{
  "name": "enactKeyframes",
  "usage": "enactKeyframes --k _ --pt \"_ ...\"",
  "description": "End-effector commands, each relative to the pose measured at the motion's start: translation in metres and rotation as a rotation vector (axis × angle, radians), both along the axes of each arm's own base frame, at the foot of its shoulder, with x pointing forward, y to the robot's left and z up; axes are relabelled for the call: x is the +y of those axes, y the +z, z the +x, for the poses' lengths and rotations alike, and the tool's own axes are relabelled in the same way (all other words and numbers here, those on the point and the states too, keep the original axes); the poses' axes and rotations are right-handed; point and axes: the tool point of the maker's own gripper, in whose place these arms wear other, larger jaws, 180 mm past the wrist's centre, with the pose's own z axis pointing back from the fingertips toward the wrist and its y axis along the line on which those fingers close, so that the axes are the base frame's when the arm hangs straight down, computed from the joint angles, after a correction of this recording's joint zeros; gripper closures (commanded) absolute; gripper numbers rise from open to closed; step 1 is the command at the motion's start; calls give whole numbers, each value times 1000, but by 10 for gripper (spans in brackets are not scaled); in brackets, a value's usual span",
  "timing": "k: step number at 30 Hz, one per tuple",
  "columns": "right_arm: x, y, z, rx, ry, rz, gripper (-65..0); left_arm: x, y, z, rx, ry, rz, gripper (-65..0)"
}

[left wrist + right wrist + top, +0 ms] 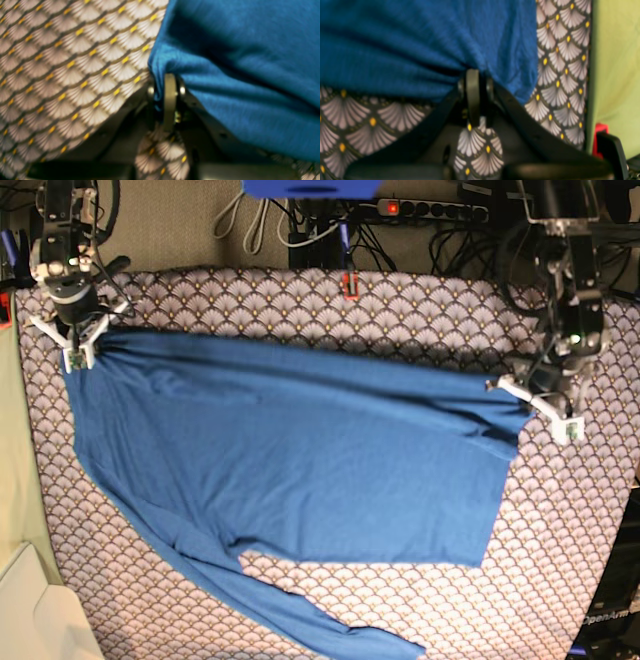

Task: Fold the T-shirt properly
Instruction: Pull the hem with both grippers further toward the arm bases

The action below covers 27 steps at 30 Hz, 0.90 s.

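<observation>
Blue soft knit T-shirt (300, 460) lies spread across the scallop-patterned table (420, 310), its long axis running between both arms. The right pincer (78, 345) is clenched on one far corner, the left pincer (545, 402) on the opposite edge, cloth bunched in each grip. One sleeve trails toward the near edge.

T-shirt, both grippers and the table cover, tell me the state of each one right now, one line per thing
T-shirt: spread open on the table, not folded, pulled taut between two pinched corners, one long sleeve trailing toward the near edge.
Left gripper: shut on a bunched corner of the shirt.
Right gripper: shut on the opposite corner, fabric gathered into its jaws.
Table cover: lying flat under the shirt, scallop pattern showing.
</observation>
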Motion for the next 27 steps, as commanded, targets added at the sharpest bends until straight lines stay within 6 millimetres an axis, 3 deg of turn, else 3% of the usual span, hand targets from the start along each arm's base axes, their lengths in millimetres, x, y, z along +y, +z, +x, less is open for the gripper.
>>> enactKeyframes --k 1,12,18,27 --pt "-8 10 0 -23 12 -36 -4 8 14 4 -41 7 29 -5" --pt "-8 15 -25 19 72 -73 -4 7 9 -51 36 -10 60 -5" --pt "-12 10 -40 59 84 -85 -4 6 -12 -90 124 -17 63 -5" --pt "-9 5 -55 68 101 -78 -3 5 -19 -99 147 -13 58 -5"
